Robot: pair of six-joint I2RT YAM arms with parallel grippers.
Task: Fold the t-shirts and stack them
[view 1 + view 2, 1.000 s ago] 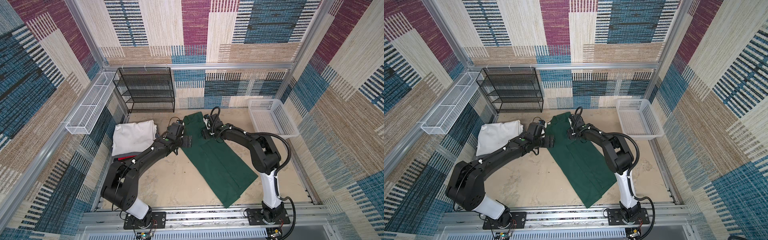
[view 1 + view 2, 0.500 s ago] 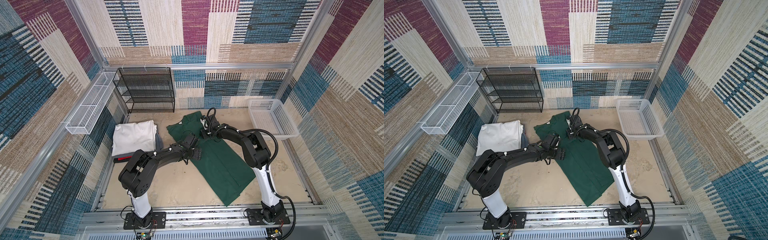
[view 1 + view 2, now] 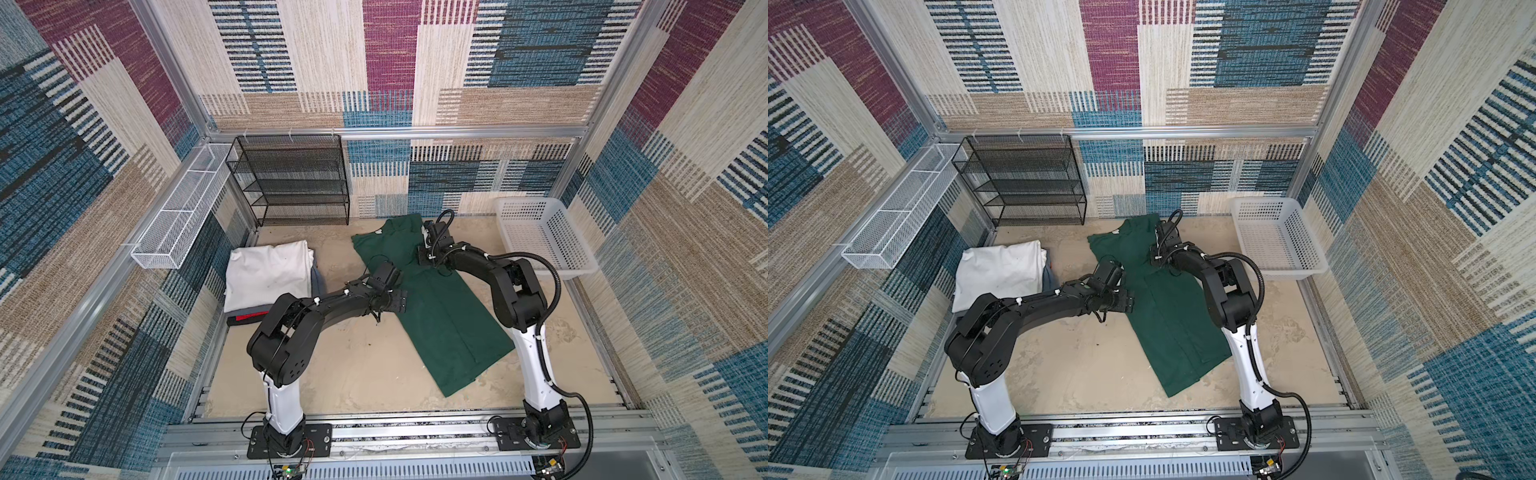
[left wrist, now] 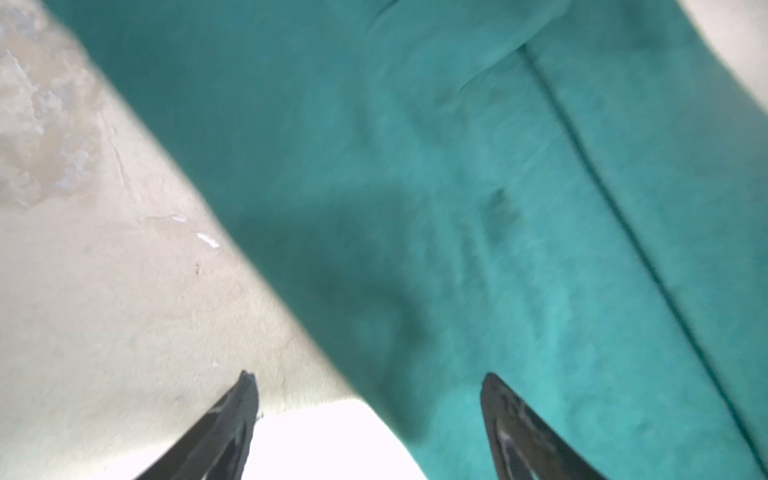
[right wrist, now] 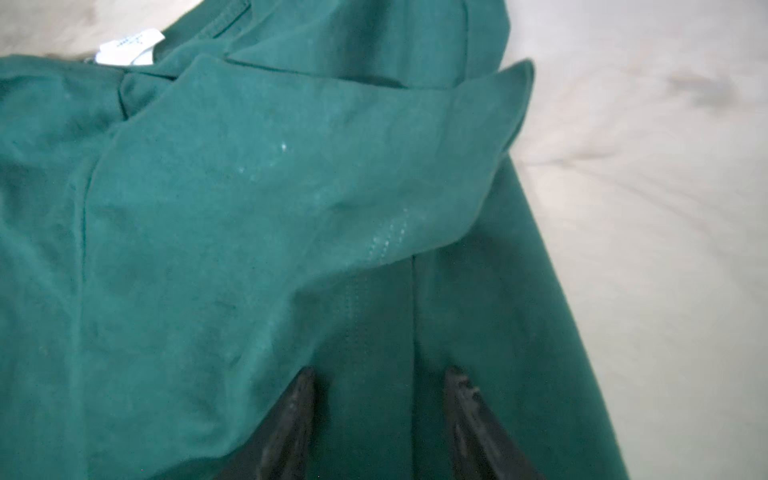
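1. We count one green shirt [image 3: 449, 316] spread slantwise mid-table, collar end far.
2. Three folded ones are stacked at the left: white shirt [image 3: 268, 274] on top, grey shirt [image 3: 316, 278] under it, black-red shirt [image 3: 245, 319] lowest.
3. Two baskets [image 3: 528, 200], one rack [image 3: 291, 178], two grippers.
4. The left gripper [image 4: 368, 376] gapes wide and holds nothing. It straddles the green shirt's left edge, one finger over table, one over cloth.
5. The right gripper [image 5: 378, 372] is roughly half parted over the folded sleeve. The label [image 5: 129, 50] lies beyond it, and no cloth looks pinched.
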